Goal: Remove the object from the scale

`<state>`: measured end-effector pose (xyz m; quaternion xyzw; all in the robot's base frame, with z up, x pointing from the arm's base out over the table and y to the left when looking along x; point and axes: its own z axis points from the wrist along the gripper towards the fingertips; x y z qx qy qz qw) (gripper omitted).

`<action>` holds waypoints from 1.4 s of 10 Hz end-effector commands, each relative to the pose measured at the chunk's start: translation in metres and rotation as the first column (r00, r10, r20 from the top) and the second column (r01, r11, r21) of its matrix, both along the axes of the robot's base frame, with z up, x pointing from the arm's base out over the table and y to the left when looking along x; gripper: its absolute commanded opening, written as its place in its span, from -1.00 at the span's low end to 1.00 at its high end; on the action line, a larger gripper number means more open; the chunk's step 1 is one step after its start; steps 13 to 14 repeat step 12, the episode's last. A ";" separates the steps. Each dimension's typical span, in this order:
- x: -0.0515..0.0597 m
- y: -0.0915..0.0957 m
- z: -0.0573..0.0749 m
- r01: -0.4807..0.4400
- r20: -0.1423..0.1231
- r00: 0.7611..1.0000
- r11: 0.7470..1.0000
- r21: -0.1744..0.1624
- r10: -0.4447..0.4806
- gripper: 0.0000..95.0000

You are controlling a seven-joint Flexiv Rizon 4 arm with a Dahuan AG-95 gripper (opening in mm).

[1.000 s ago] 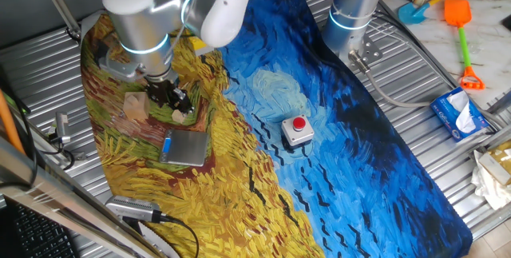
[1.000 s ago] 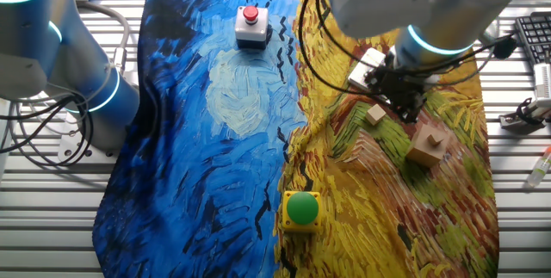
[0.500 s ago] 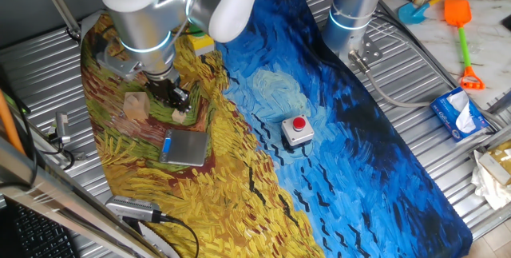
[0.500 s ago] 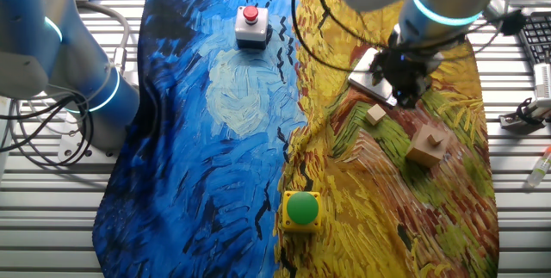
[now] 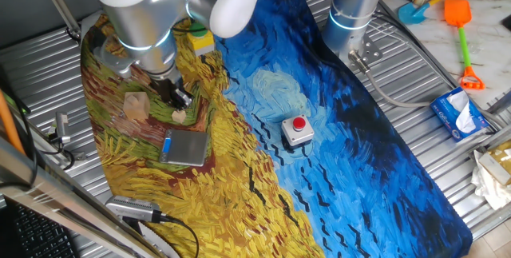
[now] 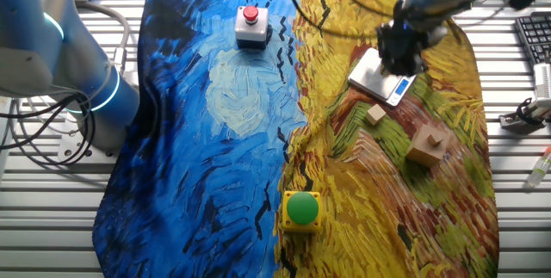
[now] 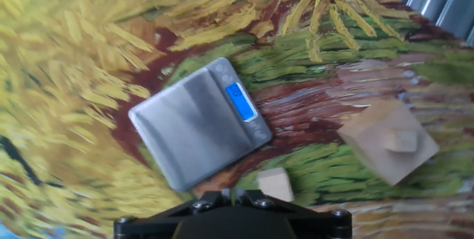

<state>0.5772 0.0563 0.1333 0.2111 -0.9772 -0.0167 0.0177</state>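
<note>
The small tan cube [image 5: 180, 117] lies on the painted cloth beside the scale, not on it; it also shows in the other fixed view [image 6: 375, 114] and in the hand view [image 7: 275, 184]. The scale [image 5: 185, 148] is a bare silver plate with a blue strip [image 6: 366, 78] [image 7: 196, 124]. My gripper [image 5: 177, 97] hangs above the cloth, apart from the cube, over the scale's edge in the other fixed view [image 6: 402, 63]. In the hand view only its black jaw blocks [image 7: 231, 193] show, close together with nothing between them.
A larger pale block [image 5: 134, 105] [image 6: 427, 146] [image 7: 387, 139] lies close to the cube. A grey box with a red button [image 5: 297, 129] [image 6: 250, 21] stands on the blue part of the cloth. A yellow box with a green button [image 6: 301, 209] sits near the cloth's edge.
My gripper has risen and drawn away from the cube, toward the scale in the other fixed view. The cube has stayed where it lay on the cloth.
</note>
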 end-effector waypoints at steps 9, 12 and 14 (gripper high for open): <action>-0.017 0.048 0.017 0.029 0.006 1.000 1.000 -0.005 -0.029 -1.00; -0.021 0.053 0.023 0.022 0.000 1.000 1.000 -0.003 -0.022 -1.00; -0.021 0.053 0.023 0.022 0.000 1.000 1.000 -0.003 -0.022 -1.00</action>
